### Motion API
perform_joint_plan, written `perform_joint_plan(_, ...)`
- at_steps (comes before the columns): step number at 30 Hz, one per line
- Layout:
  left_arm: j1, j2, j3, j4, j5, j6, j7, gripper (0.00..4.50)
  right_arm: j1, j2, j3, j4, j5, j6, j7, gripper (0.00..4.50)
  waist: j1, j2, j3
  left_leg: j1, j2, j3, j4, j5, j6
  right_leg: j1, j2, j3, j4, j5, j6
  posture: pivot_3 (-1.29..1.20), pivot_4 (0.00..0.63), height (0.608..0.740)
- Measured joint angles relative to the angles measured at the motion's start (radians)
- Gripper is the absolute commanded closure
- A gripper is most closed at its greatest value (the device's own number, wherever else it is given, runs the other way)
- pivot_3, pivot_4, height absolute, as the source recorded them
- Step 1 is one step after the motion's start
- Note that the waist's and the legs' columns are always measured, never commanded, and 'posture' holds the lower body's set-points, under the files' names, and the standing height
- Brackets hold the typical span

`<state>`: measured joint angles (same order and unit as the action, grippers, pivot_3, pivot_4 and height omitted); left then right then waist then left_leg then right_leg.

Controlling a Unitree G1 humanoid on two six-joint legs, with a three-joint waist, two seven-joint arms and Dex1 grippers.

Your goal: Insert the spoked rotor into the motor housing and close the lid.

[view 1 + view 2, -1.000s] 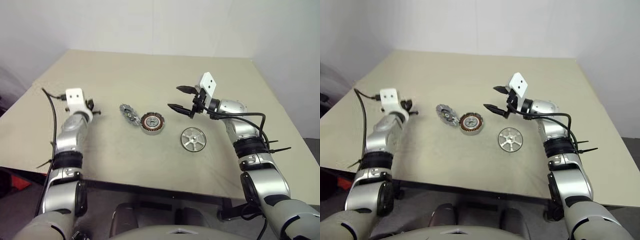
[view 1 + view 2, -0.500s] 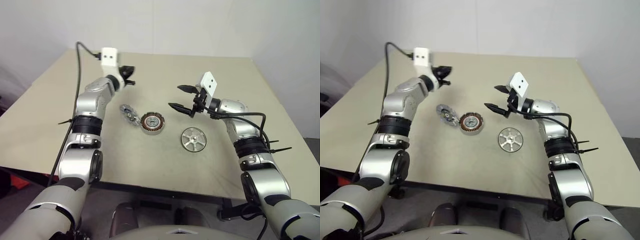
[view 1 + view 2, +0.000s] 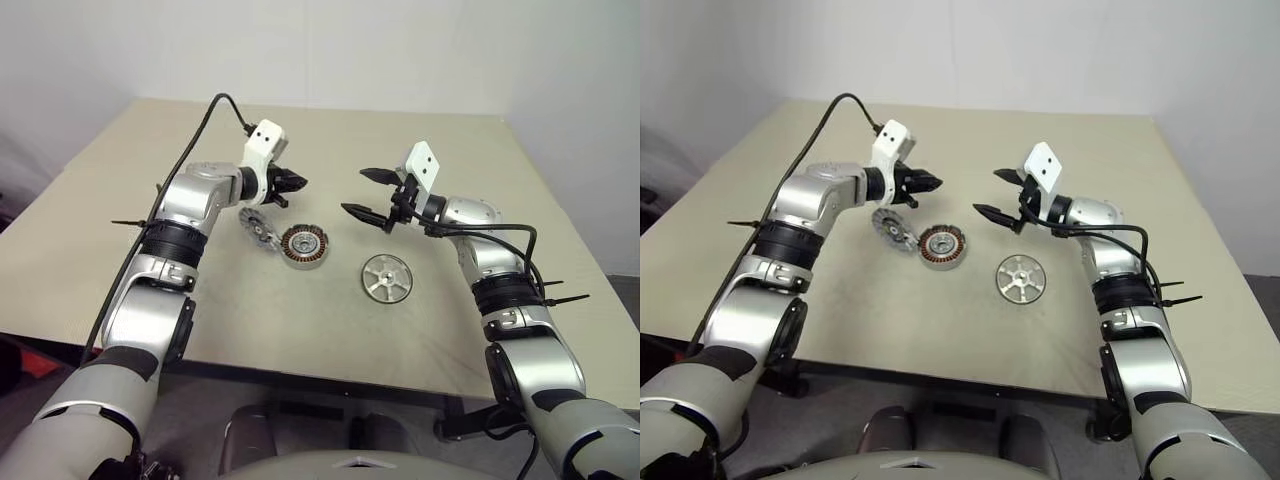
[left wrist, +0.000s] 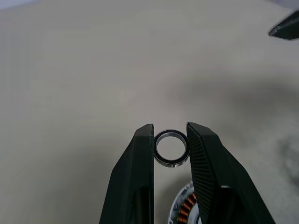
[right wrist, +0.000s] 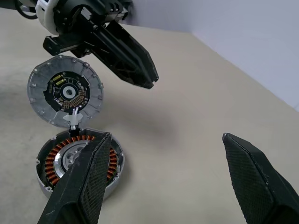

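Note:
The motor housing, a dark ring with copper windings, lies mid-table. Its lid, a round notched cap, leans tilted against the housing's left side, joined to it by a short white lead. The silver spoked rotor lies flat to the right of the housing. My left gripper hovers above the lid, pointing right, shut on a small metal ring. My right gripper hangs open and empty above the table, right of the housing, facing the left gripper.
Everything sits on a beige table with a wall behind it. Its front edge runs just in front of the parts. A black cable loops up from my left wrist.
My left arm has swung up and to the right from the table's left side to above the lid, its gripper turning toward the right gripper. The right arm has stayed still.

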<state>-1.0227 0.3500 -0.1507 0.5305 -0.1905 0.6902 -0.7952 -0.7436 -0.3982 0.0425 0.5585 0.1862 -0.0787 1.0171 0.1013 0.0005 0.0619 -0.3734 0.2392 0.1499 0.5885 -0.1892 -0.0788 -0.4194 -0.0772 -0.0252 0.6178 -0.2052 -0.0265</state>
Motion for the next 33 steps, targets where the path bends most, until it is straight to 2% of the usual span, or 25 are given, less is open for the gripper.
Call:
perform_joint_plan(17,-0.003,-0.026,-0.163,-0.044,0.052,0.061,-0.154,3.79,-0.011,-0.001,0.000,0.017,-0.001,-0.011,0.012,0.18,-0.002,0.000,0.000,0.000,0.000,0.000,0.000,0.001,0.001,0.000,0.000,0.000,0.001,0.000,0.000,0.00,0.000,0.740)
perform_joint_plan(33,0.081,-0.013,-0.211,-0.110,0.077,0.107,-0.165,3.79,-0.016,-0.003,0.000,0.017,-0.001,-0.018,0.012,0.18,-0.002,0.000,0.000,0.001,0.000,0.000,0.001,0.003,0.002,0.000,0.000,0.000,0.003,0.000,0.000,0.00,0.000,0.740)
